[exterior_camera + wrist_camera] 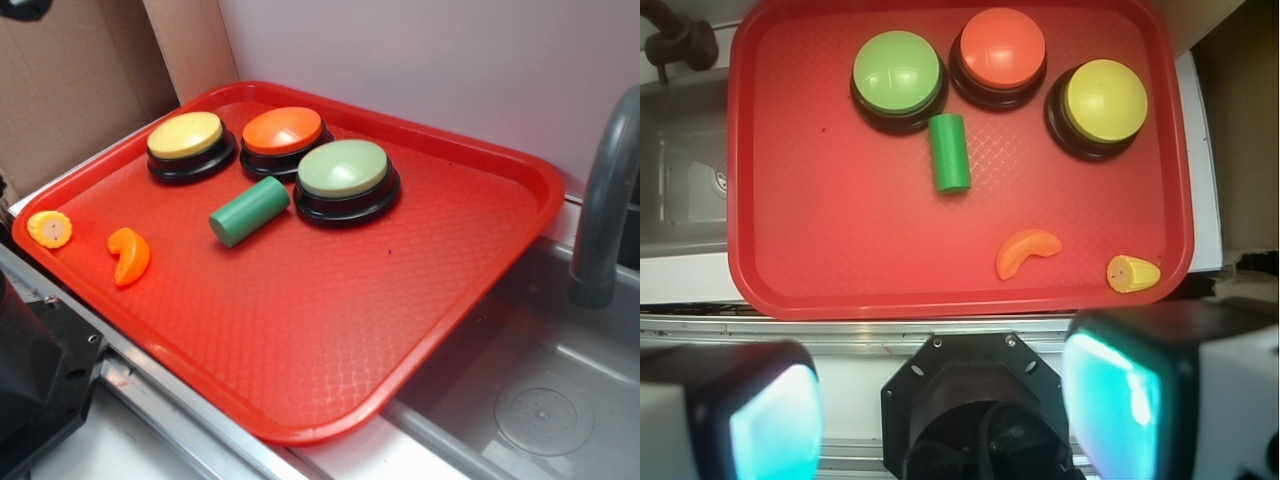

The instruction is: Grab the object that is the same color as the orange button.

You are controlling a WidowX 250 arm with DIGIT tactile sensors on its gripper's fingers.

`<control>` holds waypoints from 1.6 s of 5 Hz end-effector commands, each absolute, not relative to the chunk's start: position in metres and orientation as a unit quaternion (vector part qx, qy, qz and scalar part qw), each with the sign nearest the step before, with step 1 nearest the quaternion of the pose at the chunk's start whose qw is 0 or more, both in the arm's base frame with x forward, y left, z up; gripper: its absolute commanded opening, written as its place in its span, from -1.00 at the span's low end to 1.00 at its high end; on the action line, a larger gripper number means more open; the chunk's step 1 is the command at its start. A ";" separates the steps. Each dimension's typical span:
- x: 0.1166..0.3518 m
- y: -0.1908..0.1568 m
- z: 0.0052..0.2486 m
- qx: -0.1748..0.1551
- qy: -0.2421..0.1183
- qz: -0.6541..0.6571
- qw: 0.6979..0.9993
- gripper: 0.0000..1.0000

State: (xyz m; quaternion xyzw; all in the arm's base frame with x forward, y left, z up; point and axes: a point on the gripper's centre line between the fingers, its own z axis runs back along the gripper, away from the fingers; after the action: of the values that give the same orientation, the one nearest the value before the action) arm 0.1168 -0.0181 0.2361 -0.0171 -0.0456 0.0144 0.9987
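Note:
The object, a small glossy orange crescent (129, 255) (1025, 252), lies on the red tray (400, 300) (840, 240) near its front left corner in the exterior view. The orange button (283, 131) (1002, 50) stands at the back of the tray, between two other buttons. In the wrist view my gripper (945, 400) hangs high above the tray's near edge, over the robot base. Its cyan-padded fingers (775, 425) are spread wide with nothing between them. The crescent is far from the fingers. The exterior view does not show the gripper.
A yellow button (186, 136) (1105, 100) and a pale green button (343, 169) (897, 72) flank the orange one. A green cylinder (248, 211) (950, 152) lies before them. A yellow corn piece (49, 229) (1132, 273) sits beside the crescent. A sink (540, 400) with faucet (605, 200) adjoins the tray.

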 end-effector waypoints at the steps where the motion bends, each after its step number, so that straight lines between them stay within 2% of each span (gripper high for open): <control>1: 0.117 -0.018 0.236 -0.017 -0.046 0.014 0.999 1.00; 2: 0.122 -0.001 0.226 -0.044 -0.057 0.104 0.992 1.00; 3: 0.132 0.015 0.197 -0.051 -0.059 0.196 0.977 1.00; 4: 0.139 0.029 0.171 -0.044 -0.064 0.268 0.960 1.00; 5: 0.136 0.044 0.140 -0.029 -0.073 0.357 0.931 1.00; 6: 0.148 0.058 0.103 0.023 -0.086 0.415 0.906 1.00; 7: 0.156 0.067 0.076 0.027 -0.098 0.452 0.886 1.00; 8: 0.164 0.065 0.048 0.040 -0.074 0.459 0.884 1.00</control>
State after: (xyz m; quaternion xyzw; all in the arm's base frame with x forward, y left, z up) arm 0.1641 0.0618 0.0425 0.0417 -0.0591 0.4600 0.8850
